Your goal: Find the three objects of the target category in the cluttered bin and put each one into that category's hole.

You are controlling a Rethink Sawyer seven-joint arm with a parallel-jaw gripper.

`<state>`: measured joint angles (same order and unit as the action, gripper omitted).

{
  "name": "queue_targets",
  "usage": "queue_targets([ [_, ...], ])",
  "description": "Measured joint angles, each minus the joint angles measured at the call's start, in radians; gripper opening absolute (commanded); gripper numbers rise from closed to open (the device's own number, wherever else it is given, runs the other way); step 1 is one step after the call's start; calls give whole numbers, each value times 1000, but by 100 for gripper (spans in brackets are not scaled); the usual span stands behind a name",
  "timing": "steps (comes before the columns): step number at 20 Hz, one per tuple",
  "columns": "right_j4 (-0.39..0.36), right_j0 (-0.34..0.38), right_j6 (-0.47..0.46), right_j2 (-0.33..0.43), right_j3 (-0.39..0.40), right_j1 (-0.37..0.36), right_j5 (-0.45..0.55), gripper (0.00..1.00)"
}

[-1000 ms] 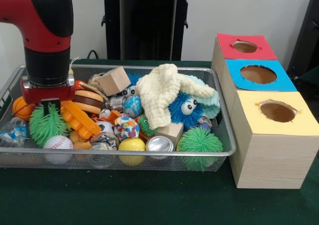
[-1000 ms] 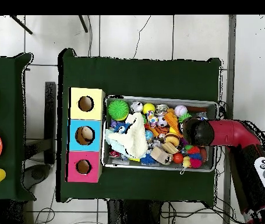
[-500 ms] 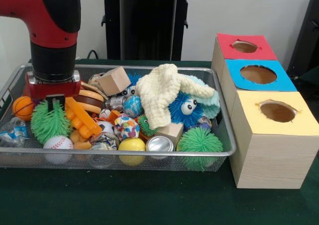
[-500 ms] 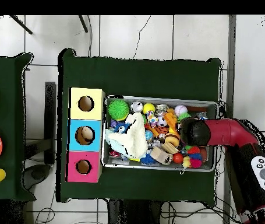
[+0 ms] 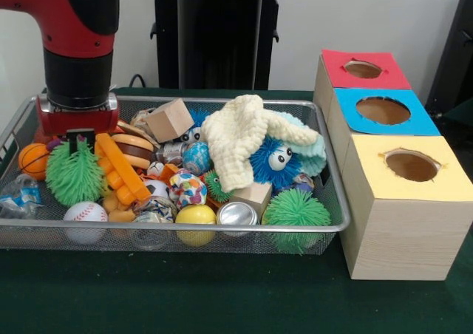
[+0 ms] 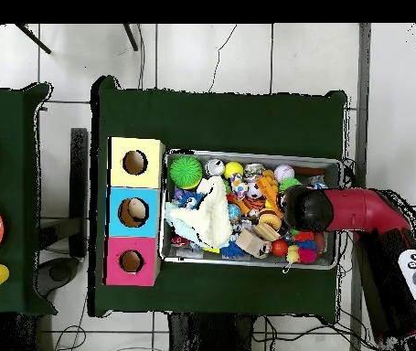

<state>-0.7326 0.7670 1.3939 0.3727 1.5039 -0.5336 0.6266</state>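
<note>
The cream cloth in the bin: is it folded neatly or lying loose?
Loose. The cream cloth lies crumpled and draped over the blue fuzzy toy with eyes and other toys, with no flat folds.

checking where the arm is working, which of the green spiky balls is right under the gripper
The green spiky ball at the bin's left end in the front view, beside the small basketball. The gripper sits just above it; the other large one lies at the right front corner.

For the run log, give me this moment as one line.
tool: over green spiky ball, grip unclear | wire bin: cluttered | boxes' holes: nothing visible inside
</note>
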Motion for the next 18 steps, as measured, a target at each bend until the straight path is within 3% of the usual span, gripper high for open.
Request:
queue_targets([
  [18, 33, 1, 0, -6, 3, -14, 34, 0],
])
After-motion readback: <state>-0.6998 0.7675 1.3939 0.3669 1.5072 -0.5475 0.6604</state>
